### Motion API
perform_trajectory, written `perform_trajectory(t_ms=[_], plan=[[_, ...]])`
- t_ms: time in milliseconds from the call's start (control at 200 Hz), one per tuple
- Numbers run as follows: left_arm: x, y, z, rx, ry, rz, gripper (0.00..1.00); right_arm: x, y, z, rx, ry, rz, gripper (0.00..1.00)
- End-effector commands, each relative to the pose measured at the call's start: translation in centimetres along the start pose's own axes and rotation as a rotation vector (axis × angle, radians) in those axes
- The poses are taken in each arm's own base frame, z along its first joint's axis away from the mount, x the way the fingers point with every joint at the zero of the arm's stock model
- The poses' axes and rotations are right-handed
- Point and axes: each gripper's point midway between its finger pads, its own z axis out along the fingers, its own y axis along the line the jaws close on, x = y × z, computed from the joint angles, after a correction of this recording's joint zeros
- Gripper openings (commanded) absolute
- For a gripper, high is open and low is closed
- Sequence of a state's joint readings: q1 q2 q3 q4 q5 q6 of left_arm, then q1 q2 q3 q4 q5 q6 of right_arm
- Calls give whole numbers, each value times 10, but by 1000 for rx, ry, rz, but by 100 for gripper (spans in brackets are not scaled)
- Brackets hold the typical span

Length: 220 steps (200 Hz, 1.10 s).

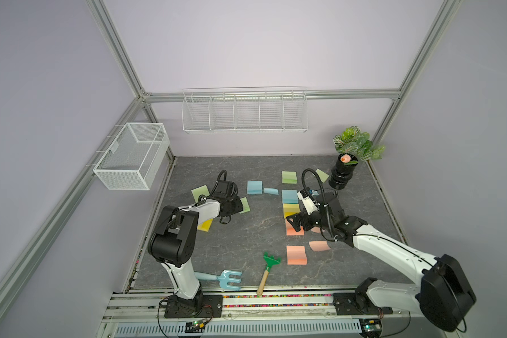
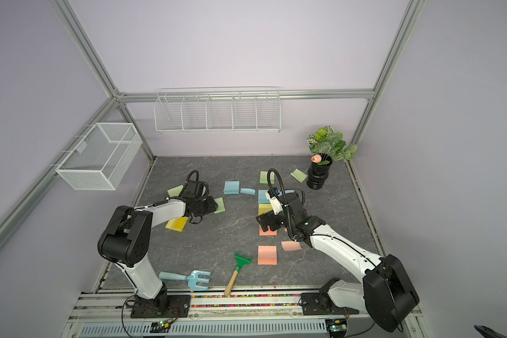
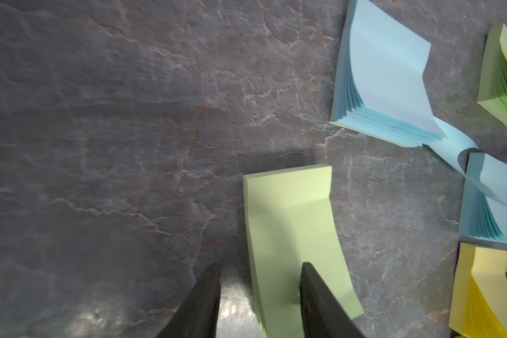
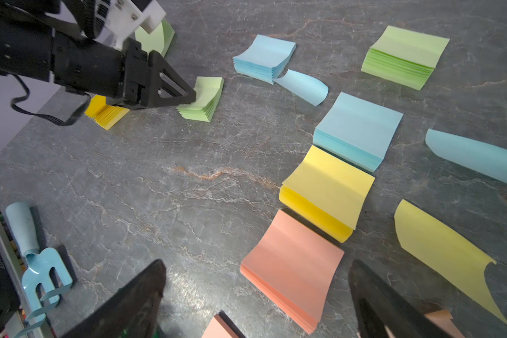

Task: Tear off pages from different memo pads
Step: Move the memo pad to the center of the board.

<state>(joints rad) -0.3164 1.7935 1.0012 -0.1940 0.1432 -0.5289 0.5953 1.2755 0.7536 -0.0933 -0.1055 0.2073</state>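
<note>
Scene: dark stone-look counter [image 1: 246, 234] w/ pastel memo pads & loose pages. A black flower pot [image 1: 341, 175] w/ leafy plant stands at the back right corner. All places below are given from the pot.
Left claw [image 3: 260, 264]: well left of pot. Jaws partly apart, nothing clamped. One finger lies over the bent green memo pad [image 3: 290, 216], tip at its curled top sheets. Other finger is off that pad's edge, over bare counter.
Right claw [image 4: 256, 263]: near pot, in front & slightly left of it. Jaws spread wide & empty, hovering above the salmon memo pad [image 4: 293, 269].
Pad column: blue memo pad [image 4: 360, 128], yellow memo pad [image 4: 328, 187] & the salmon memo pad lie edge to edge, running from pot's left toward the front.
Other pads: back green memo pad [image 1: 289, 177] near pot's left. Far blue memo pad [image 1: 254, 187] further left. Front salmon memo pad [image 1: 296, 254] well in front of pot.
Loose pages: green page [image 1: 322, 174] just beside pot. Curled blue page [image 1: 271, 191] touches the far blue memo pad's corner. Salmon page [image 1: 319, 245] in front of pot, just beside the front salmon memo pad. Yellow page [image 4: 445, 251] beside the column, on pot's side.
Tools: green toy rake [image 1: 268, 263] & blue toy fork [image 1: 223, 279], well apart from pot, by counter's front edge.
</note>
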Motion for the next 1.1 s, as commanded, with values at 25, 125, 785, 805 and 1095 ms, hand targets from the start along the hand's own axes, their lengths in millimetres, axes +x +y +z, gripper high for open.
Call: perform_trajectory(t_ms=[25,125,785,805,1095], plan=[[-18,-4,4,28,-3,-14,47,-15,6,6,-26,-23,70,97],[-19,-11,13,64,22,-11,47,-10,6,9,-24,1,67,97],[40,-26,24,-42,119,117,35,-12,3,-8,5,-31,8,98],[43,-29,24,-43,122,125,35,-13,3,-9,5,-34,8,98],[92,-75,19,9,179,238,34,-15,0,-17,29,-64,2,99]])
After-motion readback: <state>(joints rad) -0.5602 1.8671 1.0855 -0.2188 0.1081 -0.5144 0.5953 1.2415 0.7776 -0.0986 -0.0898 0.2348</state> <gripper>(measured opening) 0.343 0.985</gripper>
